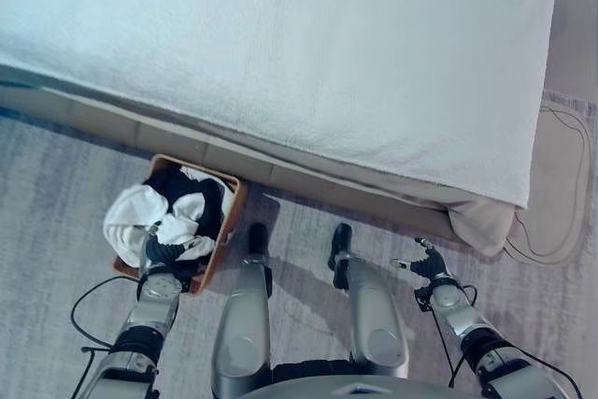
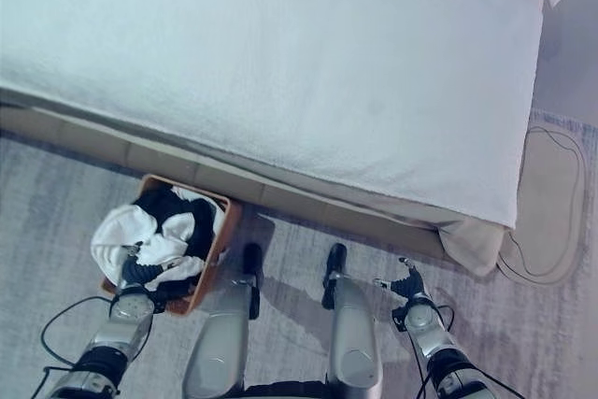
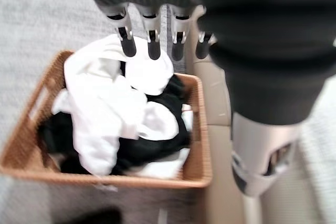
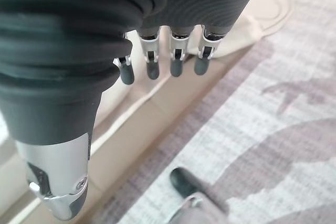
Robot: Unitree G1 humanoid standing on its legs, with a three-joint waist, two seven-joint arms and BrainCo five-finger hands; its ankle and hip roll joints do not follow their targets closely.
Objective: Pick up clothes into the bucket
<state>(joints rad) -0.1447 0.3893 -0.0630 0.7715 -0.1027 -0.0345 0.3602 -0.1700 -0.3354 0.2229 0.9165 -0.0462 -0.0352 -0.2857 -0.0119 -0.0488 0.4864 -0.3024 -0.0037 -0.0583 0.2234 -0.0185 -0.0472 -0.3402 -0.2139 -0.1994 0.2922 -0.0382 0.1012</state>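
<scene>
Clothes [image 1: 173,210] lie in a heap in the basket [image 1: 227,221], white ones and black ones all mixed up. I cannot count them, because they are tangled into one pile. The pile comes up past the rim.

One basket stands on the rug [image 1: 56,193], right beside the bed [image 1: 280,53]. It is on the robot's left side.

The left hand [image 1: 161,251] hangs just over the near end of the basket. The clothes lie right under it and a little ahead of it, toward the bed. In the left wrist view its fingers [image 3: 153,45] point down at a slant toward the pile. They are loose and hold nothing.

The right hand [image 1: 425,262] is well apart from the basket, over the rug near the bed's corner. Its fingers [image 4: 176,64] are also loose and hold nothing.

So the left hand is much nearer to the clothes. No loose clothes show on the rug or on the bed top, so I think the job is about done. If the pile needs a push down, the left hand is the one to do it.
</scene>
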